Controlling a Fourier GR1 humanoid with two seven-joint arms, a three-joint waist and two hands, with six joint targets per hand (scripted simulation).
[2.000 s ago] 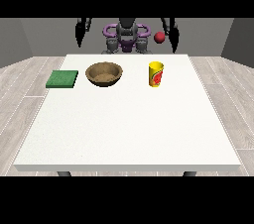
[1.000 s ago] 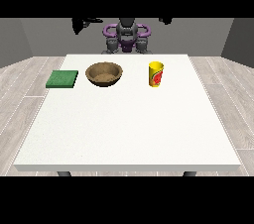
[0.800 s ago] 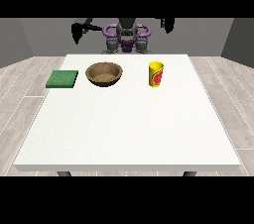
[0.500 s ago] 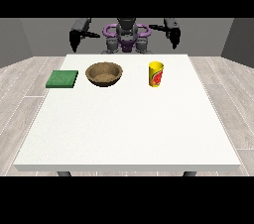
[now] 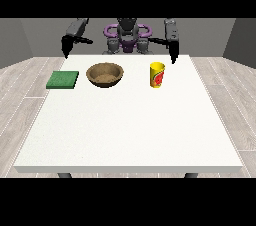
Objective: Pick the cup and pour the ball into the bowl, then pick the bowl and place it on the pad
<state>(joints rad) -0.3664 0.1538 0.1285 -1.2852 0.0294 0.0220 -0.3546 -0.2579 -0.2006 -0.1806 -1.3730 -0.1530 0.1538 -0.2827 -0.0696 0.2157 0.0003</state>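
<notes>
Both hands have dropped toward the desk (image 5: 130, 130); the hand at the view's right (image 5: 173, 54) hangs near the yellow cup (image 5: 157, 75), its finger state unclear, grasp pending.

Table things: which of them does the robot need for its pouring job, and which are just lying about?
Needed:
yellow cup
brown bowl
green pad
The ball is not visible.

Lying about:
nothing; only the white table carries them.
</notes>
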